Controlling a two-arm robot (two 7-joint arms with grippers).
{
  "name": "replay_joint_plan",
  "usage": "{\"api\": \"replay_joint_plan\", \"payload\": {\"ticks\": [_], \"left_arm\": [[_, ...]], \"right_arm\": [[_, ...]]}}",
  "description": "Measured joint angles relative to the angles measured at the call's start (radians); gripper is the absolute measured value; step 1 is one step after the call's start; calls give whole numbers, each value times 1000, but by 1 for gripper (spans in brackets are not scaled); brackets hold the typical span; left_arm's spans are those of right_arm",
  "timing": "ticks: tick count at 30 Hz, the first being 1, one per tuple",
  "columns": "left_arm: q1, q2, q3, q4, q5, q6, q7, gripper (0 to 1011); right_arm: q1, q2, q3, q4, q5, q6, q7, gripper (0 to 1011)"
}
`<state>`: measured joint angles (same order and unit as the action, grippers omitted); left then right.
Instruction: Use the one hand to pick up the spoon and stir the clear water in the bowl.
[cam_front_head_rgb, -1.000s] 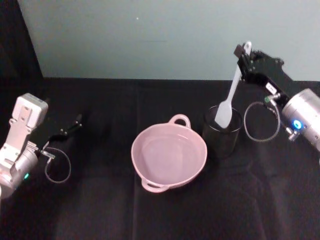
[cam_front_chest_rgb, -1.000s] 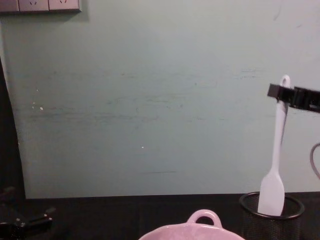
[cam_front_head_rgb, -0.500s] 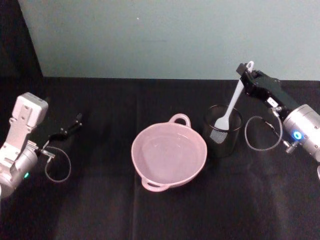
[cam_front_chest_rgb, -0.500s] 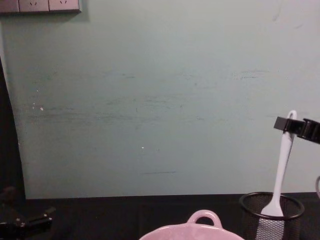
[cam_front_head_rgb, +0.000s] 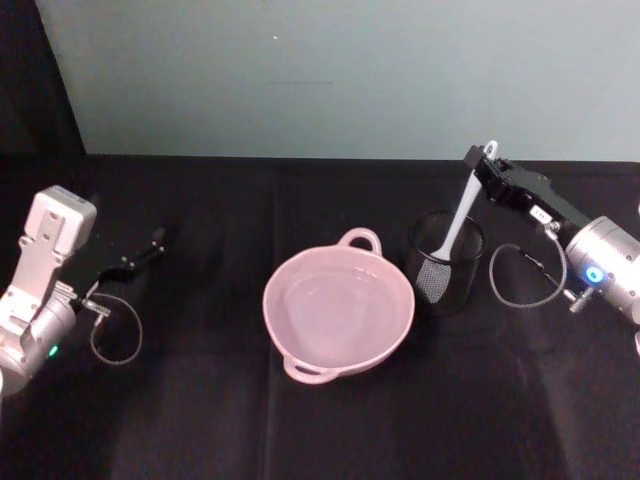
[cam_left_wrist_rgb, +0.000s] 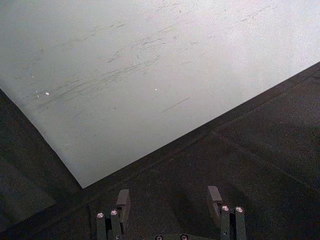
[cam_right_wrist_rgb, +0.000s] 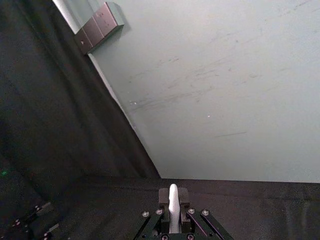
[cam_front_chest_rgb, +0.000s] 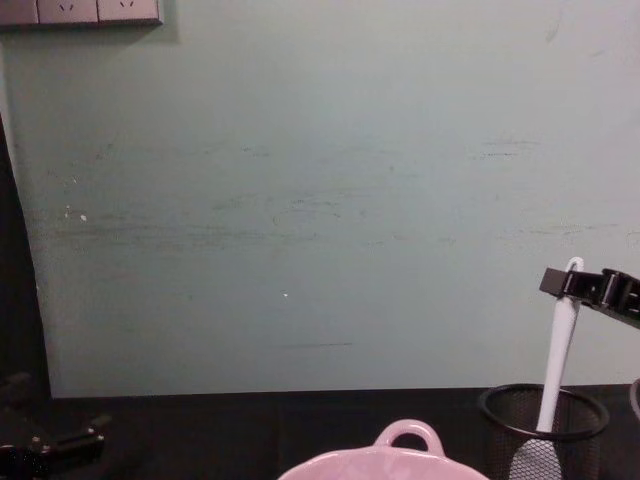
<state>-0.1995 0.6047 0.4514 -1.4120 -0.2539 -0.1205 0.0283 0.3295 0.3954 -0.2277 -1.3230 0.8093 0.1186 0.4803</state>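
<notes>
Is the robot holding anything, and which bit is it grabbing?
Yes. The right gripper holds the spoon near the top of its handle; the head is down in the mesh cup. The left gripper holds nothing.

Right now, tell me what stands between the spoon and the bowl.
The black mesh cup: the spoon stands head-down inside it, gripped near the handle's top by the right gripper. The cup's wall lies between it and the bowl. The left gripper rests far off.
</notes>
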Motion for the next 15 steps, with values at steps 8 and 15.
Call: {"api": "replay_joint_plan", "payload": {"ticks": [8,15], "left_arm": [[0,0,0,0,0,0,0,1011],[0,0,0,0,0,0,0,1011]], "right_arm": [[31,5,-23,57,28,2,37,116],[43,16,-38,78,35,-4,30,127]]}}
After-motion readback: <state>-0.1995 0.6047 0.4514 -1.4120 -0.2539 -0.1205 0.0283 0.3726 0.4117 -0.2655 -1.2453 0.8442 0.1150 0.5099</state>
